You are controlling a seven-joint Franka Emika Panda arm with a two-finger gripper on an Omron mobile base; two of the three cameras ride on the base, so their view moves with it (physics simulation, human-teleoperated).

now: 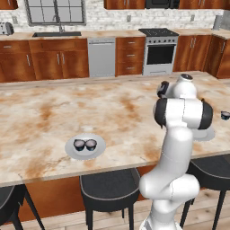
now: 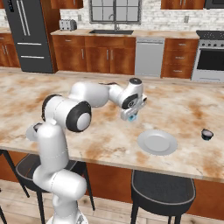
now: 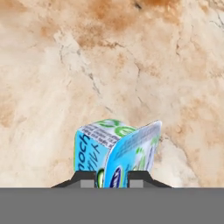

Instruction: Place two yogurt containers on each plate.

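Yogurt containers are spread along the marble island counter (image 1: 45, 117). At the left, two dark cups (image 1: 85, 144) sit side by side, touching, on the left plate (image 1: 99, 151), near the counter's near edge. Further right, the gripper (image 2: 131, 116) is clenched on the light blue boxy container (image 3: 114, 153), held above the counter, its fingertips (image 3: 85, 178) pressing either side. Right of it and nearer lies the right plate (image 2: 157, 142), bare. Beyond that plate's right side, a third dark cup (image 2: 207, 134) stands alone on the counter.
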